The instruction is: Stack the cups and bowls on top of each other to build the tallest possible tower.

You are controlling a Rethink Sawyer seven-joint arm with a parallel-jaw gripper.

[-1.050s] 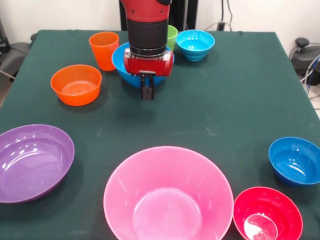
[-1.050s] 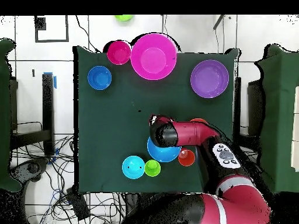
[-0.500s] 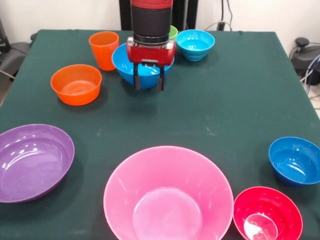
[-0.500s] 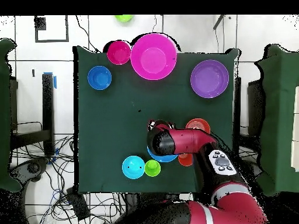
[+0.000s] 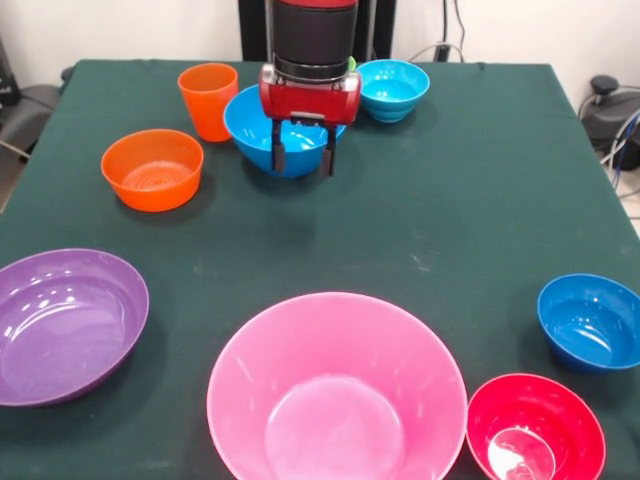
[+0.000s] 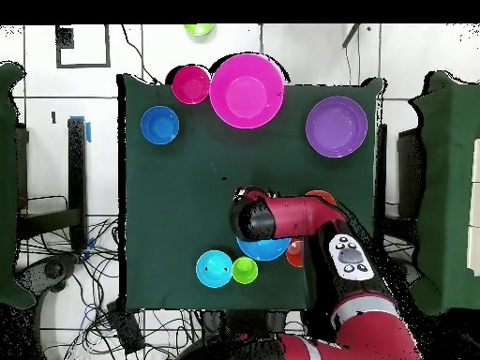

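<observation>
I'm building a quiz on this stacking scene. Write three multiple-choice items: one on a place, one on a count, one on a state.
1. What stands right beside the red bowl at the table's near edge in the front view?
A. pink bowl
B. orange cup
C. purple bowl

2. How many bowls on the table are blue?
A. one
B. three
C. five

3. The tool is:
A. shut on a cup
B. open, empty
C. out of sight

Answers: 1 A, the pink bowl sits next to it. 2 B, the large blue bowl and two small ones. 3 B, its fingers stand apart, holding nothing.
</observation>
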